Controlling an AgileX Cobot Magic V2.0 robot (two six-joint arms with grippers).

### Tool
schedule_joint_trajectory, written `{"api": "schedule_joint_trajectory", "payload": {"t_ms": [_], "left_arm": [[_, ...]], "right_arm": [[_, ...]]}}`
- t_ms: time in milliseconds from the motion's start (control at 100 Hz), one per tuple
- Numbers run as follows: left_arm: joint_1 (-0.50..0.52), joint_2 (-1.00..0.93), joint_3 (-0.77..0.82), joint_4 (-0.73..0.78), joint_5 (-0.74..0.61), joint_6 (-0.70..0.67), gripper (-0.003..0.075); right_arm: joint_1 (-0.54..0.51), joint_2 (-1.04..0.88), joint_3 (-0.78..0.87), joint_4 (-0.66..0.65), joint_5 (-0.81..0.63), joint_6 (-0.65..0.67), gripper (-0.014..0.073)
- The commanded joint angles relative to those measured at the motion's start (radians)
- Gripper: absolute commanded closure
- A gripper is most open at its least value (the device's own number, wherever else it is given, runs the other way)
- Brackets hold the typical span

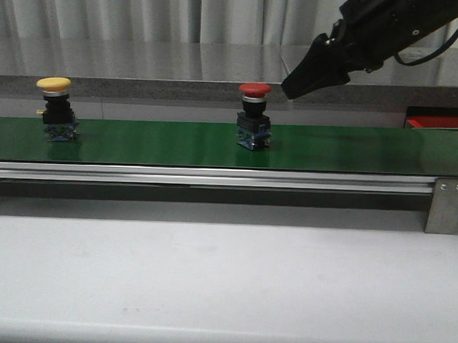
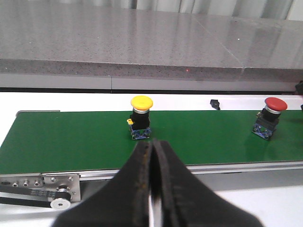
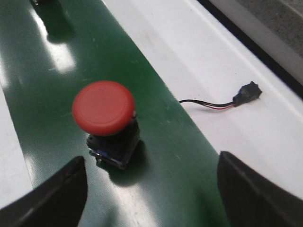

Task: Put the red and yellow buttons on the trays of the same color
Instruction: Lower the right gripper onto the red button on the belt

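Observation:
A red button [image 1: 254, 116] stands upright on the green belt [image 1: 155, 142] near its middle, and a yellow button [image 1: 53, 107] stands to the left of the red one. My right gripper [image 1: 298, 82] hovers just right of and above the red button. In the right wrist view it is open [image 3: 151, 163], with the red button [image 3: 105, 122] just ahead of the fingers and not between them. My left gripper [image 2: 152, 147] is shut and empty, on the near side of the yellow button [image 2: 141, 118]. A red tray [image 1: 439, 122] shows partly at the far right. No yellow tray is in view.
The belt's metal rail [image 1: 214, 177] and end bracket [image 1: 446, 203] run along the front. A loose black connector with red and black wire [image 3: 246, 94] lies on the white surface behind the belt. A grey stone ledge [image 2: 142, 47] stands behind that.

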Motion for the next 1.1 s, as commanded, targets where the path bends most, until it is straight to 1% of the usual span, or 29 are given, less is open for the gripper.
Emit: {"api": "schedule_joint_trajectory", "payload": {"t_ms": [0, 220, 630, 700, 710, 740, 840, 910, 980, 1090], "left_arm": [[-0.007, 0.003, -0.027, -0.021, -0.066, -0.002, 0.0741], [-0.007, 0.003, -0.027, -0.021, -0.066, -0.002, 0.0741], [-0.007, 0.003, -0.027, -0.021, -0.066, -0.002, 0.0741], [-0.007, 0.003, -0.027, -0.021, -0.066, -0.002, 0.0741], [-0.007, 0.003, -0.027, -0.021, -0.066, -0.002, 0.0741], [-0.007, 0.003, -0.027, -0.021, -0.066, -0.002, 0.0741], [-0.007, 0.003, -0.027, -0.021, -0.066, -0.002, 0.0741], [-0.007, 0.003, -0.027, -0.021, -0.066, -0.002, 0.0741], [-0.007, 0.003, -0.027, -0.021, -0.066, -0.002, 0.0741], [-0.007, 0.003, -0.027, -0.021, -0.066, -0.002, 0.0741]], "right_arm": [[0.020, -0.041, -0.040, 0.044, 0.015, -0.014, 0.0031], [0.062, -0.020, -0.045, 0.044, -0.022, -0.035, 0.0031], [0.064, 0.017, -0.079, 0.077, -0.029, -0.041, 0.0036], [0.064, 0.017, -0.079, 0.070, -0.032, -0.041, 0.0099], [0.064, 0.017, -0.079, 0.068, -0.032, -0.041, 0.0131], [0.064, 0.017, -0.079, 0.064, -0.032, -0.040, 0.0166], [0.064, 0.017, -0.079, 0.040, -0.025, -0.040, 0.0367], [0.064, 0.017, -0.079, 0.018, -0.018, -0.037, 0.0475], [0.063, 0.017, -0.079, -0.007, -0.017, -0.015, 0.0534], [0.058, 0.006, -0.079, -0.021, -0.018, 0.004, 0.0542]]}}
